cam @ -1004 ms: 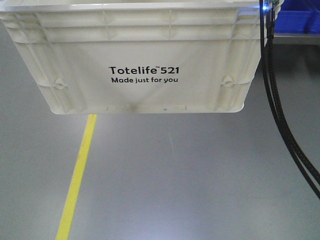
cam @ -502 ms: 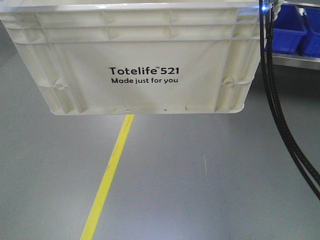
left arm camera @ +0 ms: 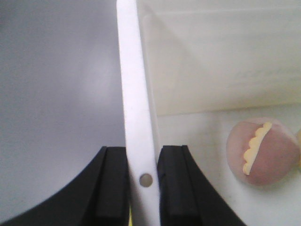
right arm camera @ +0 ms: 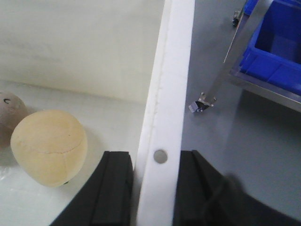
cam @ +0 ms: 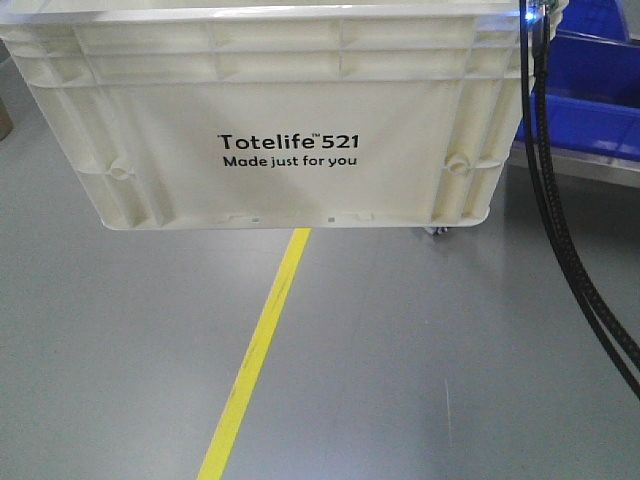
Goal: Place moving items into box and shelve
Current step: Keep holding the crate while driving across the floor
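The white crate (cam: 280, 120) printed "Totelife 521" hangs in the air above the grey floor, filling the top of the front view. My left gripper (left arm camera: 142, 181) is shut on the crate's left rim (left arm camera: 136, 94). My right gripper (right arm camera: 157, 188) is shut on the crate's right rim (right arm camera: 171, 84). Inside the crate lie the pale pinkish-beige piece (left arm camera: 263, 151) and the tan-yellow piece (right arm camera: 49, 147). The edge of the pinkish piece also shows in the right wrist view (right arm camera: 9, 113).
A yellow floor line (cam: 255, 360) runs under the crate. Blue bins (cam: 590, 100) on a metal rack with a caster (right arm camera: 200, 106) stand at the right. Black cables (cam: 560, 220) hang down the right side.
The floor line has shifted right under the crate, and the blue bins and rack have come closer at the right. The crate stays fixed in my grippers.
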`<state>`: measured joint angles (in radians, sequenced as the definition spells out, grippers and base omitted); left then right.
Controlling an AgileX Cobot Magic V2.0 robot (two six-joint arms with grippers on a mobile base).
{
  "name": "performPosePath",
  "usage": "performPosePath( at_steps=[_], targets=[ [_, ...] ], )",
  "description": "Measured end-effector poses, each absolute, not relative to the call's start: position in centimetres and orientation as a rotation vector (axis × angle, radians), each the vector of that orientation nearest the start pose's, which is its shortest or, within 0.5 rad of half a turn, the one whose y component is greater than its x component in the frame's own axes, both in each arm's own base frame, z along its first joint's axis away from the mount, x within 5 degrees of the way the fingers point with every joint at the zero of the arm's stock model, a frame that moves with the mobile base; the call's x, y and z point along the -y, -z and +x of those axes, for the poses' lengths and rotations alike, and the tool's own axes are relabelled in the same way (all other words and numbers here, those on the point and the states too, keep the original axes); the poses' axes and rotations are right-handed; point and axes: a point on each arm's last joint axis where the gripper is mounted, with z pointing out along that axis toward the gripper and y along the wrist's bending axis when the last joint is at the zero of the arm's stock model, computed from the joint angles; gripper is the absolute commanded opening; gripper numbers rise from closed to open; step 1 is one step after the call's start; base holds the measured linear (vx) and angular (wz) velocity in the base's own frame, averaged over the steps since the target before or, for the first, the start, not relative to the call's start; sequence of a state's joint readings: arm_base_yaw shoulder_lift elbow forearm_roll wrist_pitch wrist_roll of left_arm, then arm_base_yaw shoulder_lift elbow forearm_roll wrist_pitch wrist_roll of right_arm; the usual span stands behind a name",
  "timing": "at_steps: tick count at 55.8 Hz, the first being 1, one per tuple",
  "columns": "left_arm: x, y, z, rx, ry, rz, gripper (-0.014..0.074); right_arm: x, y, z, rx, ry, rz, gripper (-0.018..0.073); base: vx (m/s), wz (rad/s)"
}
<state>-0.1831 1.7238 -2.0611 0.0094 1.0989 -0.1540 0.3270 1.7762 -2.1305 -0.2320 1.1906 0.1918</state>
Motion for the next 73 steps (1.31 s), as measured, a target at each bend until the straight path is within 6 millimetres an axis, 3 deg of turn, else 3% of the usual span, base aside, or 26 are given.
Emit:
performPosePath(
  at_steps=[73],
  targets=[
    [6.69,-46.27,36.56,-2.25,0.17,0.033,-0.0001,-10.34,-45.87,36.44,-2.285,0.026,-0.147,-0.0004,0.54,0.04]
  ],
)
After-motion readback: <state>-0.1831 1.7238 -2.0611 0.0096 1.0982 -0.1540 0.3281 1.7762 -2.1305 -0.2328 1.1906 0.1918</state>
